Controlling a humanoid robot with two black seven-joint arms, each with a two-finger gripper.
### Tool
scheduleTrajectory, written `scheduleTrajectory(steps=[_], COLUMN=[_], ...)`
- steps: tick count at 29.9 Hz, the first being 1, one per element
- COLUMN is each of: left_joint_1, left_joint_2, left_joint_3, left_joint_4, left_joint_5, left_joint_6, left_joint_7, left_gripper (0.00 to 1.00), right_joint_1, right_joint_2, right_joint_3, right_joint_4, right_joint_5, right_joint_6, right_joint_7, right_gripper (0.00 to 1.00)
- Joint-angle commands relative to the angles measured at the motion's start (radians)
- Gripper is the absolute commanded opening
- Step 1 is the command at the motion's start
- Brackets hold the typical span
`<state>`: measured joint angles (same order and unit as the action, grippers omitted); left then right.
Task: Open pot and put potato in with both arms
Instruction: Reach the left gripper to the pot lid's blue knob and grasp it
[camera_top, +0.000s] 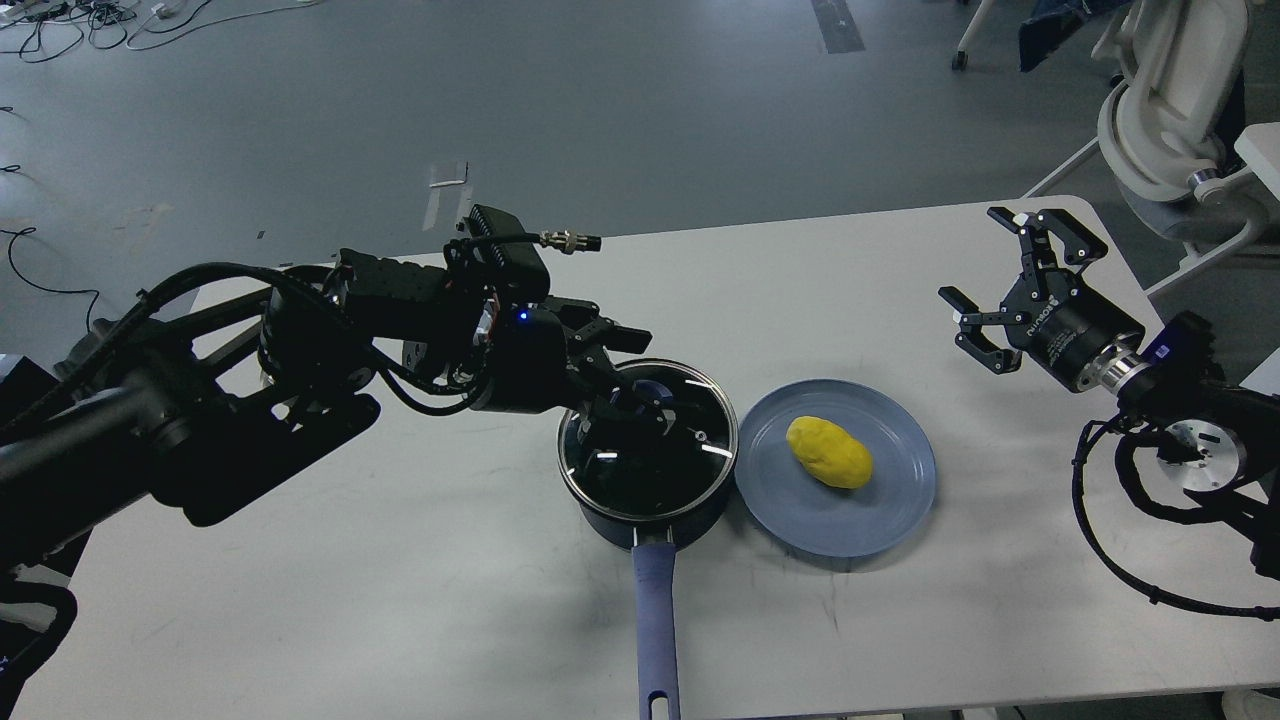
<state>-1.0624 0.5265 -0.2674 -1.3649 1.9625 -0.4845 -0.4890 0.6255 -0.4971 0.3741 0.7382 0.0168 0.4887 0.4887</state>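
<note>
My left gripper (640, 400) sits over the glass lid (648, 440) at its blue knob (655, 392); I can't tell whether my fingers have closed on it. A shallow grip could let the lid slip and clatter onto the pot (648, 500). My right gripper (1005, 290) hangs spread wide, well apart from the potato (828, 452) on the blue plate (880, 520), which touches the pot.
</note>
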Motion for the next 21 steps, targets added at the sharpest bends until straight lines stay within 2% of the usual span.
scheduleTrajectory(steps=[1, 5, 17, 21], left_joint_1=[0.001, 0.009, 0.018, 0.015], left_joint_2=[-0.008, -0.042, -0.083, -0.082], left_joint_3=[0.025, 0.040, 0.043, 0.089], left_joint_4=[0.021, 0.081, 0.135, 0.138], left_joint_5=[0.015, 0.046, 0.050, 0.052], left_joint_6=[0.000, 0.004, 0.014, 0.027], left_joint_7=[0.000, 0.000, 0.000, 0.000], left_gripper=[0.97, 0.97, 0.97, 0.94], right_joint_1=[0.002, 0.000, 0.002, 0.000], right_joint_2=[-0.001, 0.000, -0.001, -0.003], right_joint_3=[-0.011, -0.012, -0.012, -0.012], right_joint_4=[0.001, 0.001, 0.003, 0.003], right_joint_5=[-0.003, 0.000, -0.003, -0.003], right_joint_6=[0.000, 0.000, 0.000, 0.000], right_joint_7=[0.000, 0.000, 0.000, 0.000], right_gripper=[0.97, 0.97, 0.97, 0.97])
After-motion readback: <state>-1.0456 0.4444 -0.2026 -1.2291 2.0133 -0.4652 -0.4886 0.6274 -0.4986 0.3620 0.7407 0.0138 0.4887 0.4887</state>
